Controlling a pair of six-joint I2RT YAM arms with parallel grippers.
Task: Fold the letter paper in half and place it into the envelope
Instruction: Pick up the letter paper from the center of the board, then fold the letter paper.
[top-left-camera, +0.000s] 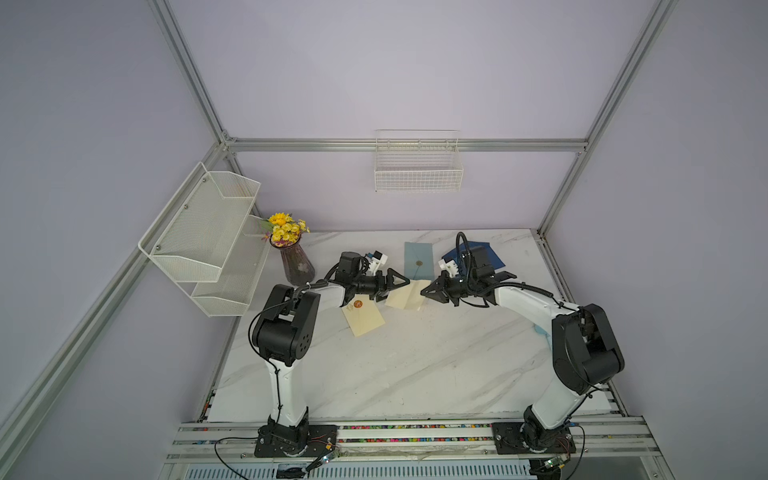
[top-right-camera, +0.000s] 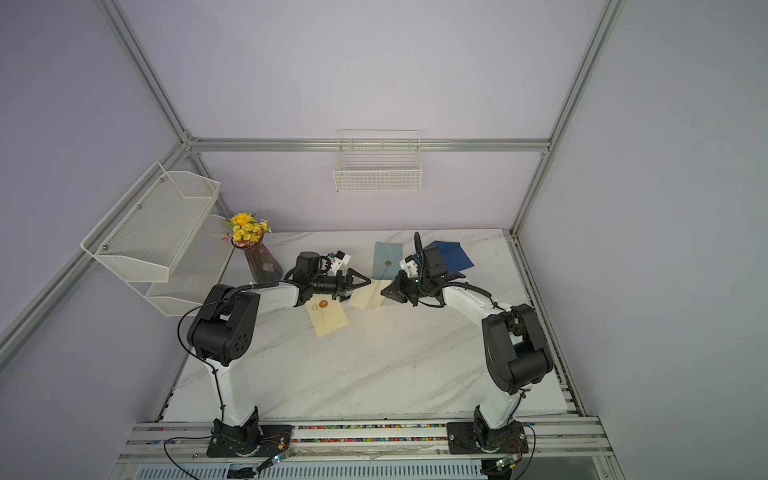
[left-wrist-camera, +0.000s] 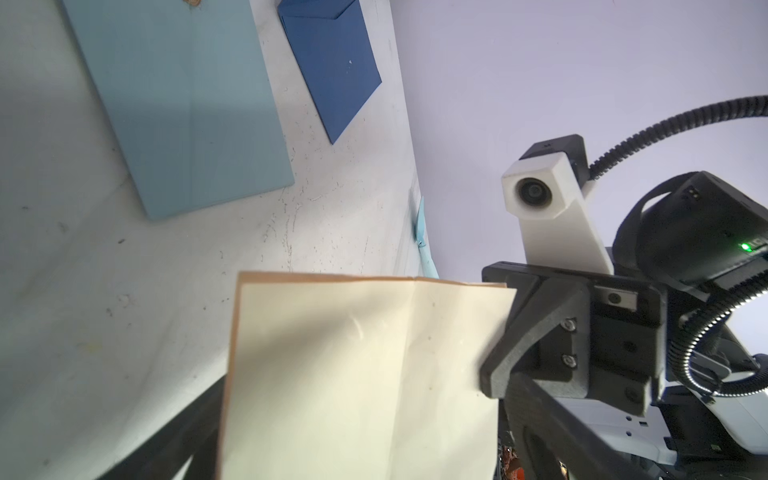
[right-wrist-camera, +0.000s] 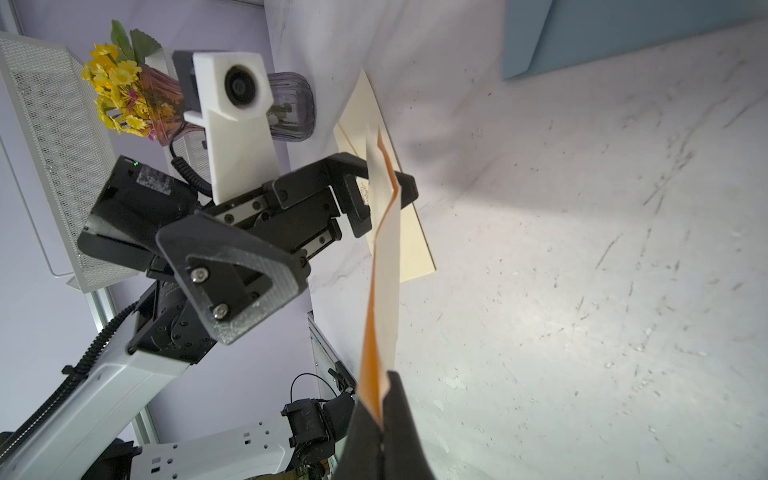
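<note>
One thin, floppy letter paper (top-left-camera: 409, 296): right hand (top-left-camera: 424, 291) pinches its edge, left hand (top-left-camera: 392, 287) stands open. Likely firmest held near the crease.

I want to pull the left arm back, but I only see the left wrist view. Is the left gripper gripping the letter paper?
Observer: No. The right wrist view shows the left gripper open, with the edge of the letter paper loose between its jaws.
Operator: So what holds it up?
Observer: The right gripper, pinched shut on the opposite edge.
Operator: Any envelope near my arm?
Observer: In both top views a cream envelope lies flat beneath the left gripper, seal up.
</note>
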